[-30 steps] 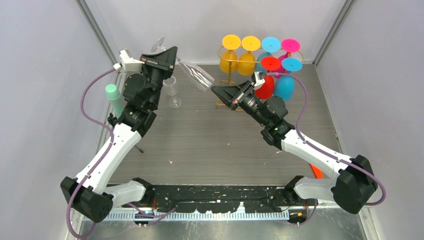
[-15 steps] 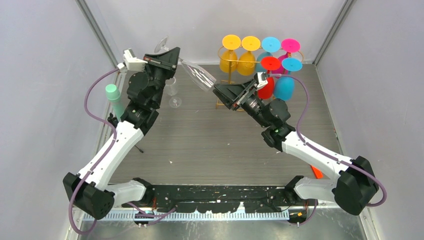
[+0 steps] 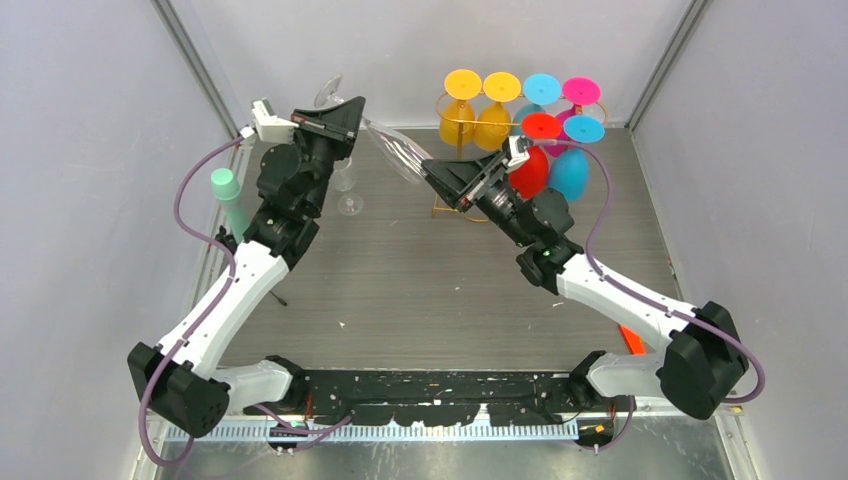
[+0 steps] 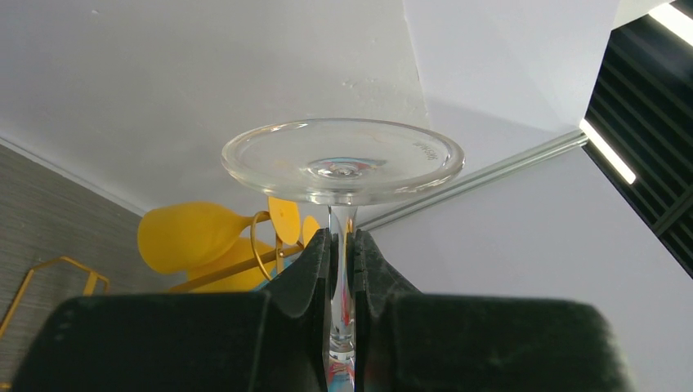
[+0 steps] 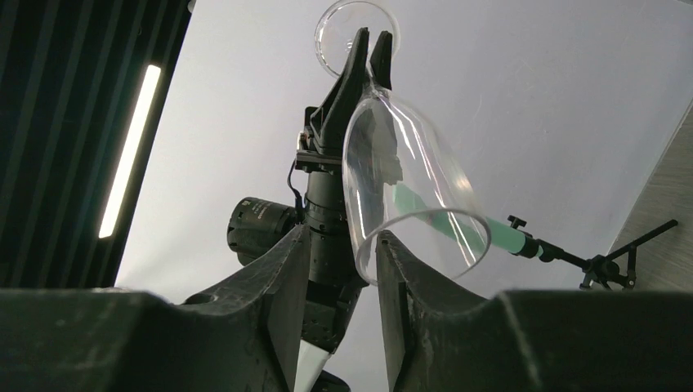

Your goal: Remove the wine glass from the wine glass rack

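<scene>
My left gripper [image 3: 347, 113] is shut on the stem of a clear wine glass [image 3: 397, 152] and holds it in the air, tilted, with the bowl pointing right. In the left wrist view the pads [image 4: 320, 261] clamp the stem [image 4: 342, 237] under the round foot [image 4: 342, 159]. My right gripper [image 3: 432, 170] is open at the bowl's rim. In the right wrist view the rim [image 5: 425, 216] sits against the right finger [image 5: 392, 269], partly in the gap. The gold wine glass rack [image 3: 457, 128] stands at the back with yellow, blue, pink and red glasses hanging from it.
A second clear glass [image 3: 347, 188] stands on the table below my left wrist. A green-tipped rod on a small stand [image 3: 229, 190] is at the left wall. An orange piece [image 3: 630, 342] lies by the right arm. Walls close in on three sides.
My right gripper has opened at the rim of the held glass. My left gripper has shifted slightly right with the glass.
</scene>
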You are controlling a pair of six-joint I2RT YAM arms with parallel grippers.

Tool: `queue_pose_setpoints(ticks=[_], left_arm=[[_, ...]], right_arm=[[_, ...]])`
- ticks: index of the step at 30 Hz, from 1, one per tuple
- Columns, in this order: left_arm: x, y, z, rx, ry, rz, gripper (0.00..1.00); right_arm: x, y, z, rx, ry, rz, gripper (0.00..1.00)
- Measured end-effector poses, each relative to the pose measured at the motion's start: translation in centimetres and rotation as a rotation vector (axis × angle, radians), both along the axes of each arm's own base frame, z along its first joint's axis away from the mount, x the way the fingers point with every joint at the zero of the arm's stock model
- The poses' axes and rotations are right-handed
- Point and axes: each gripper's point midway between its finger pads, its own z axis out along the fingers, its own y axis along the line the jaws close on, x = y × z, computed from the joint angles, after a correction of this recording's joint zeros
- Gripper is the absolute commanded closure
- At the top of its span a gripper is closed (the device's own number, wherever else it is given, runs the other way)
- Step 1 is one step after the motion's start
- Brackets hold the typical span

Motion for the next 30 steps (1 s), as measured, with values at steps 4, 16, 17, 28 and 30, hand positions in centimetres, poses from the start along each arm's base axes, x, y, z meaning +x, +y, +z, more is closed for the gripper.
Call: queue_pose_setpoints(ticks=[4, 16, 17, 28, 30], left_arm=[[0.1, -0.2, -1.0, -0.014, 0.022, -0.009, 1.0], [-0.7, 1.8, -1.2, -0.081, 0.018, 0.037, 0.81], [-0.9, 2.0, -1.1, -0.083, 0.014, 0.04, 0.74], [-4.4, 0.9, -2.5, 0.051, 0.012, -0.065, 0.0], [-5.1, 0.7, -2.5, 0.066, 0.013, -0.089, 0.0]], right_arm=[[0.6, 0.7, 0.2, -0.005, 0.002, 0.003, 0.65], [1.2, 2.4, 0.6, -0.094, -0.02, -0.008, 1.0], [1.1, 2.4, 0.7, -0.098, -0.028, -0.01, 1.0], [2.2, 3.0, -0.7, -0.301, -0.09, -0.112, 1.0], [2.6, 2.9, -1.2, -0.348, -0.095, -0.137, 1.0]])
